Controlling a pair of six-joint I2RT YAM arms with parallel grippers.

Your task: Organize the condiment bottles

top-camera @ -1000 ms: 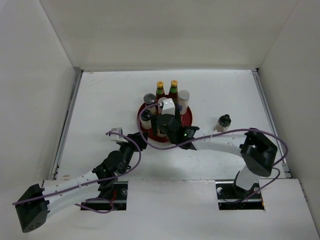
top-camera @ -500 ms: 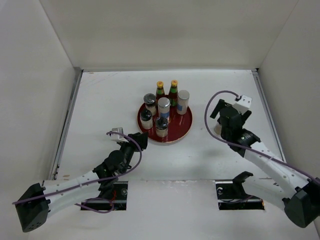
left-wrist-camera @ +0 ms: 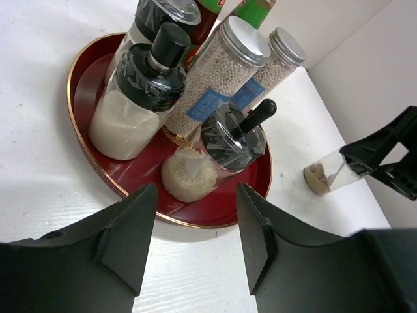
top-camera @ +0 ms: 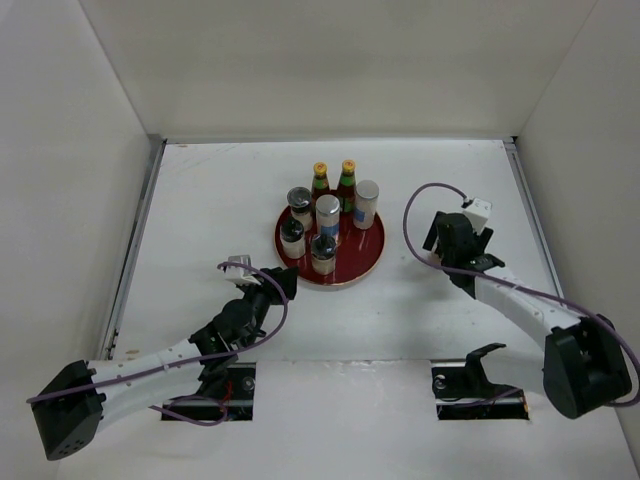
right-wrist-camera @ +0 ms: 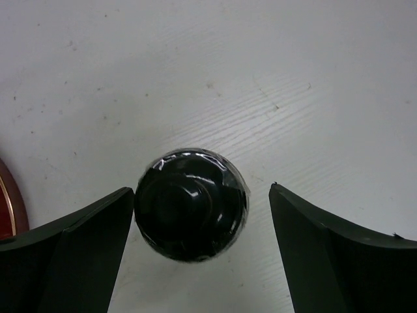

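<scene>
The lone spice jar stands upright on the counter, to the right of the red tray and apart from it. The right hand hangs directly over it, with its fingers spread on both sides of the black lid and not pinching it.

I judge this jar to be light, because its clear body holds only a little brown powder at the bottom. It looks stiff, smooth and probably slippery, and it may be fragile if it is glass. The best hold seems to be the round lid or the body just under it, squeezed gently so the jar does not tip.

On the tray stand seven others:
- two yellow-capped sauce bottles at the far side
- silver-topped cylinders filled with small pale balls
- dark-lidded jars with white grains

The left hand hovers on the near left of the tray, spread and empty.
</scene>
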